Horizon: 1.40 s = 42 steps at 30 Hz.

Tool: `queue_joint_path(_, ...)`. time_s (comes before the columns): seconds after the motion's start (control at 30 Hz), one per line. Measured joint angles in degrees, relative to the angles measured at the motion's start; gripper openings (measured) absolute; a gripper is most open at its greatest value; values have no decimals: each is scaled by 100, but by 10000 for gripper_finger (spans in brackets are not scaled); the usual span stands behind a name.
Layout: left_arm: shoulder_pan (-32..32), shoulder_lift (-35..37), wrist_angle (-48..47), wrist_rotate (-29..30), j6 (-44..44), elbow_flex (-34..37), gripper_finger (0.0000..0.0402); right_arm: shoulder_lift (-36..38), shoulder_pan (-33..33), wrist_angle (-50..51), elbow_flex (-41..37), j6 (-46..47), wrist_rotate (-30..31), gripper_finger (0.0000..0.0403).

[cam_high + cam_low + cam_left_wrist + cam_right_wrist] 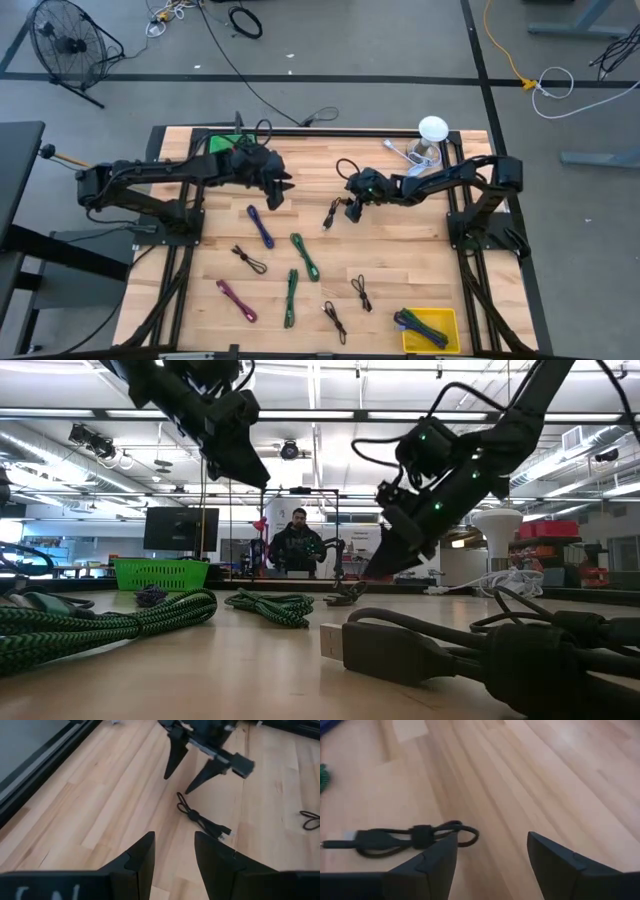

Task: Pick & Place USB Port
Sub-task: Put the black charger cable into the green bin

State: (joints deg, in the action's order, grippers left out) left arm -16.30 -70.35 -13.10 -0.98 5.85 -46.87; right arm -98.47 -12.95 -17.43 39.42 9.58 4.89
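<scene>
Grey floor, black fan (62, 42) at corner, ceiling strip lights, person (297, 547) seated behind table.

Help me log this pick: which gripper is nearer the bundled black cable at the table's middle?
Right. The right gripper hangs just beside the black cable, jaws open; the left gripper hovers farther off on its other side.

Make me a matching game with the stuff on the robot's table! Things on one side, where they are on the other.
Things:
1. right gripper
2. yellow tray
3. green basket
4. purple cable

Places:
A. front right corner of the table
B. back of the table, behind the left arm
C. open, beside a bundled black cable
D. mid-table, in front of the left gripper

Pairs: 1-C, 2-A, 3-B, 4-D
</scene>
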Motion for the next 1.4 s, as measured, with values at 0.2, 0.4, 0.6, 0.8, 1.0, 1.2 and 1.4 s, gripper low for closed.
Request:
queue_joint_path(0.2,100,0,2,36,-2,0,142,-370,4,-329,2,92,-428,240)
queue_joint_path(0.4,112,0,1,119,-3,0,142,-503,4,-655,2,93,-492,227)
queue_joint_path(0.6,112,-2,0,120,-2,0,142,-503,0,-648,2,92,-405,149)
queue_joint_path(0.8,112,-2,0,119,-2,0,142,-503,-15,-581,4,93,-514,15)
queue_joint_path(1.0,113,-2,0,119,3,0,142,-503,-70,-609,4,183,-869,5)
queue_joint_path(1.2,116,-2,5,119,120,0,142,-265,-70,-475,193,188,-1077,2)
queue_joint_path(1.4,118,-4,418,112,288,2,142,400,-50,-99,581,-242,-1094,1)
